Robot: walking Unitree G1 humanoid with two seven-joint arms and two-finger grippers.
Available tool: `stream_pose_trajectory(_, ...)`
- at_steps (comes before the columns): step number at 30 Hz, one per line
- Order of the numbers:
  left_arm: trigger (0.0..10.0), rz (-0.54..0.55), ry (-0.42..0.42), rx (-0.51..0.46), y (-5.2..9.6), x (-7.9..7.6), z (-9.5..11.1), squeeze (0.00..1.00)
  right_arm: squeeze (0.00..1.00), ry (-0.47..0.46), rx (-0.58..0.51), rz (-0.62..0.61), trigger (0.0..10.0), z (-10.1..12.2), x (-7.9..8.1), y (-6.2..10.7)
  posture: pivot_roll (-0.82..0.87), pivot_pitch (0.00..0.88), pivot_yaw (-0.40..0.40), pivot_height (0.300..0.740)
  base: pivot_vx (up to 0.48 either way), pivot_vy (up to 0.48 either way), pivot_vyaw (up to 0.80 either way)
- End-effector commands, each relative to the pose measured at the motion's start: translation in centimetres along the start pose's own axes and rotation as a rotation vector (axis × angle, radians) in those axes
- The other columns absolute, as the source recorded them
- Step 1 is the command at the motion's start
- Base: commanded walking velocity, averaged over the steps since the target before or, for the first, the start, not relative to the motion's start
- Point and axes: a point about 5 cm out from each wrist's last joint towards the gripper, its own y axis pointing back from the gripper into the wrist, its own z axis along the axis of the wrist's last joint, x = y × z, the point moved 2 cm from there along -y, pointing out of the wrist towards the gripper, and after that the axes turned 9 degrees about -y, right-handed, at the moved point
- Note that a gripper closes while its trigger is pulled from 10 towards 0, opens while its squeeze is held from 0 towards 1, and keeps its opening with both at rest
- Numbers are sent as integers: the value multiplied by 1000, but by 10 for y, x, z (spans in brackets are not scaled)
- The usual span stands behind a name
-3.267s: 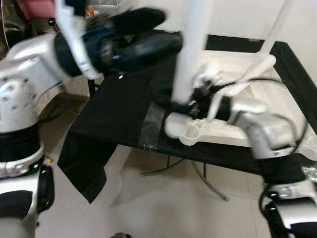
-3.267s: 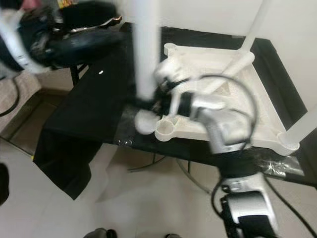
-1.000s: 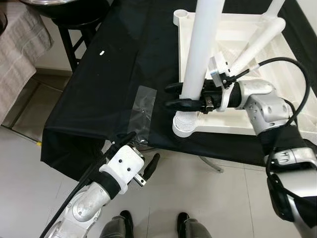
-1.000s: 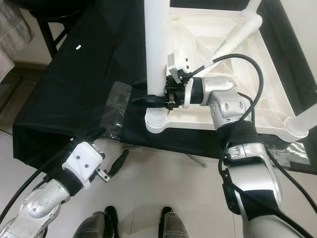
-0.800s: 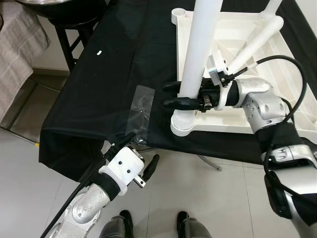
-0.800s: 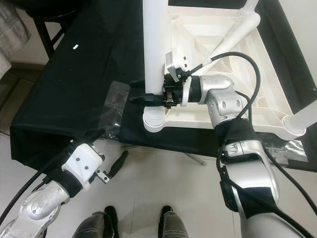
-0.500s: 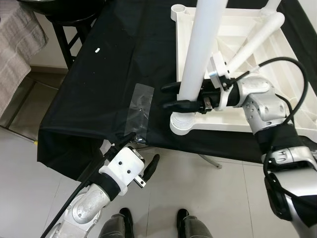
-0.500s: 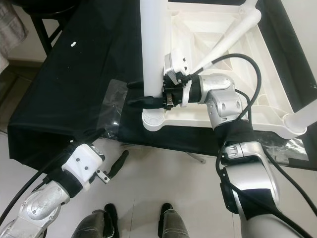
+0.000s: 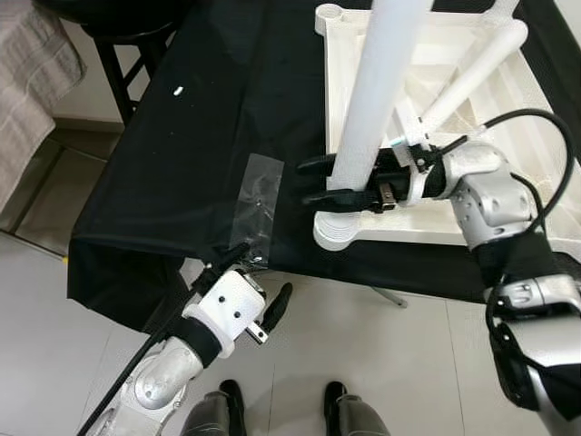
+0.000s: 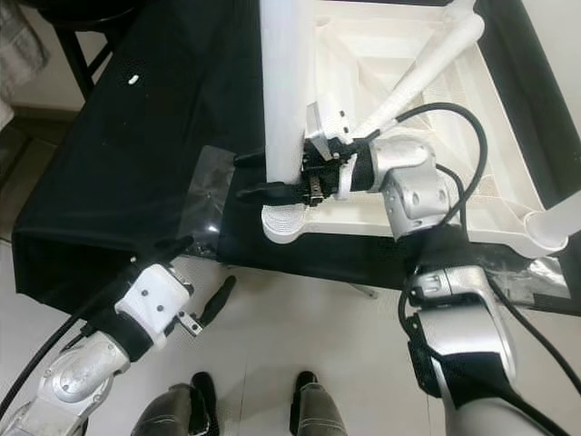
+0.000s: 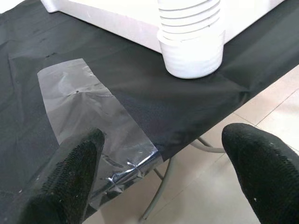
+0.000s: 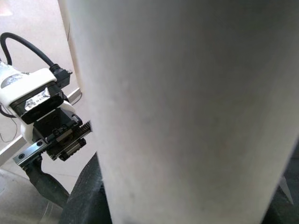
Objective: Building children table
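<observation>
table leg gripped right at the corner socket

black cloth (image 9: 209,136) covers the work table, hanging over its near edge above pale floor tiles (image 9: 54,300). the upturned white table top (image 10: 472,173) lies on it, its near left corner close to that edge.

head views show the right gripper (image 9: 320,182) reaching in from the right, its two black fingers clamped on either side of the upright white leg (image 9: 368,118), just above the ribbed socket (image 9: 338,232) where the leg meets the corner. a second leg (image 9: 472,73) stands slanted further back, and a third sits at the right corner (image 10: 554,227).

right wrist view is mostly that white leg up close (image 12: 187,107), with the left gripper's white wrist block visible past it.

left wrist view gives what the head views can't: the ribbed socket (image 11: 190,42) from low down, sitting near the cloth's edge, plus a strip of clear tape (image 11: 88,116) stuck on the cloth. the left gripper (image 11: 159,172) has its fingers spread wide, holding nothing, hanging in open space at the table edge, just above table height. well apart from the leg.

a dark stool (image 9: 127,36) stands off the far left corner.
</observation>
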Motion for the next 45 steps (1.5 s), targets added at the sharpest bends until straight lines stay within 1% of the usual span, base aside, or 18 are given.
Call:
stream_pose_trajectory(1,10000,-15,10,10,2,-5,-3,0,0,-104,60,-3,10000,-26,5,5,-29,392,-16,740,0,0,0)
stream_pose_trajectory(5,10000,-14,9,10,2,-5,-4,0,0,-124,41,-15,10000,-35,14,7,-26,392,-11,740,0,0,0)
stream_pose_trajectory(11,10000,-16,9,9,2,-5,-4,0,0,-133,31,-36,10000,-36,15,9,-27,391,-10,740,0,0,0)
stream_pose_trajectory(20,10000,-15,11,10,1,-5,-6,0,0,-103,140,-82,10000,-43,12,8,-29,391,-12,740,0,0,0)
stream_pose_trajectory(21,10000,-15,11,10,1,-5,-6,0,0,-128,180,-151,10000,-48,9,7,-33,388,-24,740,0,0,0)
stream_pose_trajectory(22,10000,-15,11,10,1,-5,-6,0,0,-128,180,-151,10000,-48,9,7,-33,388,-24,740,0,0,0)
stream_pose_trajectory(25,10000,-4,16,11,2,-5,-6,0,0,-256,220,-540,10000,-67,4,5,-35,384,-39,740,0,0,0)
stream_pose_trajectory(26,10000,-4,16,11,2,-5,-6,0,0,-256,220,-540,10000,-67,4,5,-35,384,-39,740,0,0,0)
stream_pose_trajectory(27,10000,0,17,12,1,-5,-6,0,0,-290,203,-670,10000,-73,10,6,-33,382,-35,740,0,0,0)
stream_pose_trajectory(28,10000,0,17,12,1,-5,-6,0,0,-290,203,-670,10000,-73,10,6,-33,382,-35,740,0,0,0)
stream_pose_trajectory(30,10000,4,19,11,1,-4,-7,0,0,-360,163,-905,10000,-86,31,7,-33,367,-28,740,0,0,0)
stream_pose_trajectory(32,10000,4,19,11,1,-4,-7,0,0,-360,163,-905,10000,-86,31,7,-33,367,-28,740,0,0,0)
stream_pose_trajectory(34,10000,9,30,13,-1,-1,-10,0,0,-414,113,-1076,10000,-93,44,5,-43,338,-16,740,0,0,0)
stream_pose_trajectory(37,10000,13,33,11,-3,2,-12,0,0,-430,66,-1155,10000,-93,46,-1,-42,327,-15,740,0,0,0)
stream_pose_trajectory(40,10000,19,35,11,-3,4,-12,0,0,-433,54,-1181,10000,-93,47,-4,-40,316,-12,740,0,0,0)
stream_pose_trajectory(41,10000,41,35,8,-5,11,-12,0,0,-451,33,-1240,10000,-93,49,-10,-32,304,-8,740,0,0,0)
stream_pose_trajectory(43,10000,41,35,8,-5,11,-12,0,0,-451,33,-1240,10000,-93,49,-10,-32,304,-8,740,0,0,0)
stream_pose_trajectory(45,10000,59,31,1,-8,20,-11,0,0,-474,27,-1289,10000,-93,52,-15,-28,295,-4,740,0,0,0)
